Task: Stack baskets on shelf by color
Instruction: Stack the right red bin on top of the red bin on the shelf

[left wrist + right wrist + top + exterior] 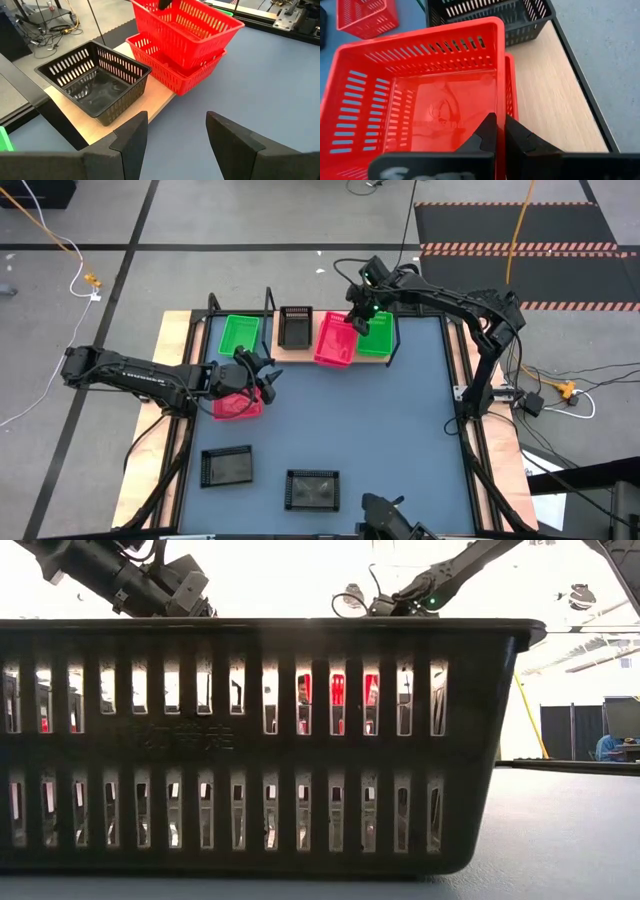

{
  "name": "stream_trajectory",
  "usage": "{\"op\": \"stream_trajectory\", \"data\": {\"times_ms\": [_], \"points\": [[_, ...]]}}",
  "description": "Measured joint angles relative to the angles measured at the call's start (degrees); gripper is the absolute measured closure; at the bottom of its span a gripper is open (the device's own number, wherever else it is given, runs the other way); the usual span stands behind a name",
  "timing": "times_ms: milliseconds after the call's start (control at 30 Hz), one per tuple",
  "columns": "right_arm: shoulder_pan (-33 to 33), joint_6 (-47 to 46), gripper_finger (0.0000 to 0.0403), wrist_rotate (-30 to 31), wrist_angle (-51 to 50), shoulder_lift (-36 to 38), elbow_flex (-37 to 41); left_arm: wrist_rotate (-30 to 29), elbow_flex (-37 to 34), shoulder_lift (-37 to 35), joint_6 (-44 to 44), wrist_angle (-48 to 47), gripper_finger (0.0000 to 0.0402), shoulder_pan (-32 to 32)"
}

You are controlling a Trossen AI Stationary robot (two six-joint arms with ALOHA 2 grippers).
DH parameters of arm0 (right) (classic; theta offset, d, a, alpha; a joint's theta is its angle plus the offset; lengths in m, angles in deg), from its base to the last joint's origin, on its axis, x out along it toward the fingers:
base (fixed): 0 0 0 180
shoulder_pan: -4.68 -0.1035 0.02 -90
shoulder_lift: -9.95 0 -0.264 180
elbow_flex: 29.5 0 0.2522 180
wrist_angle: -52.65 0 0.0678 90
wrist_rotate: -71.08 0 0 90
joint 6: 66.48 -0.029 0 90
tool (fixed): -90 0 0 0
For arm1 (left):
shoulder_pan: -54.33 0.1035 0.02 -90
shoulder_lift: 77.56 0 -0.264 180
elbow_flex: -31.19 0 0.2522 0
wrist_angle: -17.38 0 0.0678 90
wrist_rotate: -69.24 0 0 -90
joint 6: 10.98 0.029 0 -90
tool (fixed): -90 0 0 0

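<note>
Gripping the wall of a pink-red basket [415, 95], the right gripper [500, 131] has its fingers clenched on that wall, one finger inside and one outside. This basket sits tilted in a second pink-red basket [172, 75] on the shelf [300, 352], not fully nested; the lower one rests flat on the light-wood board.

Seen from above, left to right: green basket [239, 335] on the tabletop beside the shelf, then on the shelf a black basket [295, 326], the pink-red pair [335, 342], and another green basket [378, 338] just right of the pair, partly hidden under the right arm.

Left gripper [252, 372] hovers over the blue-grey tabletop [400, 440], near side of the shelf, fingers [131, 135] released and spread with nothing between them. It points toward the black basket and the pink-red pair. A third pink-red basket [237, 405] lies on the tabletop directly under the left arm.

Two more black baskets on the near part of the tabletop: one at left [226, 467], one toward the centre [313, 488]. The latter stands right against the low camera and fills most of that view [260, 740].
</note>
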Motion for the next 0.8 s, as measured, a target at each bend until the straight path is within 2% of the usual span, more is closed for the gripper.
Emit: {"op": "stream_trajectory", "data": {"times_ms": [333, 700, 800], "points": [[-0.7, 0.0, 0.0378, 0.0, 0.1, 0.0, 0.0, 0.0, 0.0, 0.0, -1.7, -0.2, 0.0199, 0.0], [-0.8, -2.3, 0.0263, 0.5, 4.5, 0.0, 0.0, 0.0, 0.0, 0.0, -4.1, -4.0, 0.0199, 0.0], [-1.4, -2.6, 0.0251, 4.7, 7.1, 0.9, 0.0, 0.0, 0.0, 0.0, -4.2, -4.8, 0.0199, 0.0]]}}
